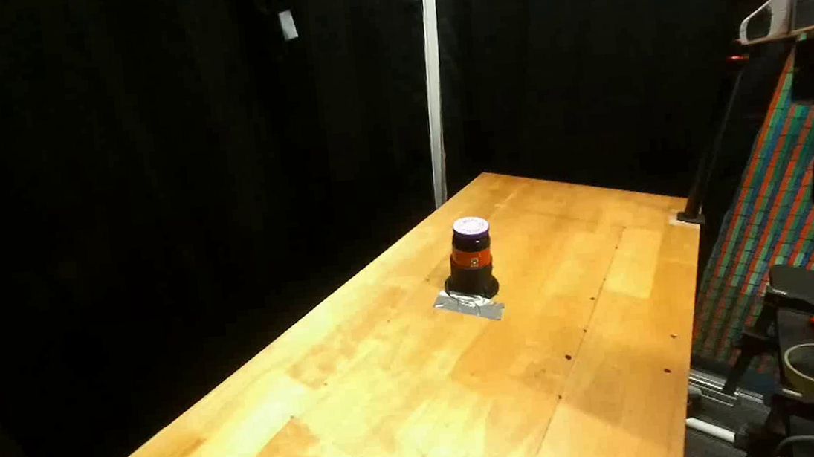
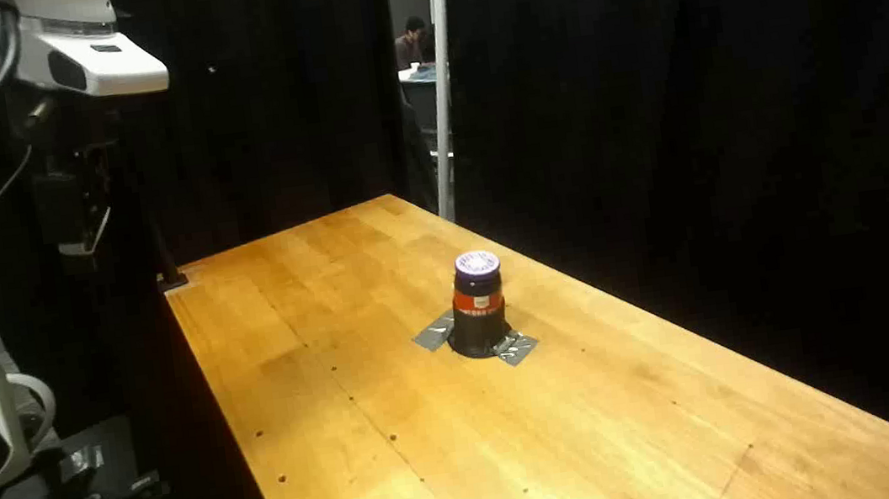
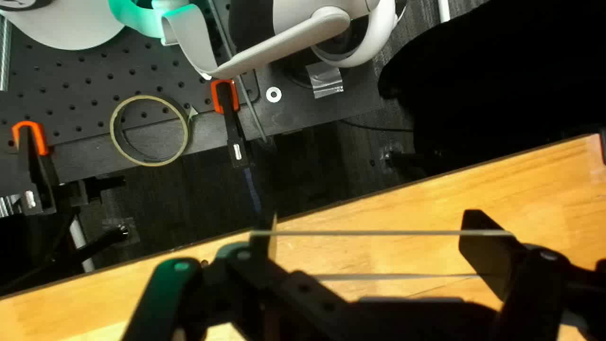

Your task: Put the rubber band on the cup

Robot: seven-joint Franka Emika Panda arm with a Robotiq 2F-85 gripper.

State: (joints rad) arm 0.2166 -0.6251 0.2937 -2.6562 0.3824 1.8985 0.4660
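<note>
The cup (image 1: 472, 258) stands upright on the wooden table in both exterior views (image 2: 477, 303). It has a dark upper part, an orange-red band, a black flared base, and a purple-and-white top. Silver tape lies at its base. My gripper (image 3: 374, 239) is open in the wrist view. The rubber band (image 3: 369, 232) is stretched around its two spread fingers as two pale, parallel strands. In an exterior view the gripper (image 2: 85, 238) hangs high beyond the table's edge, far from the cup. The cup is out of the wrist view.
The wooden table (image 1: 393, 394) has a post clamped at its far corner (image 2: 173, 280). Beside it, a black perforated board (image 3: 80, 94) holds a tape roll (image 3: 150, 161), orange-tipped clamps (image 3: 226, 97) and a white headset (image 3: 284, 45). Black curtains (image 1: 147, 171) hang behind the table.
</note>
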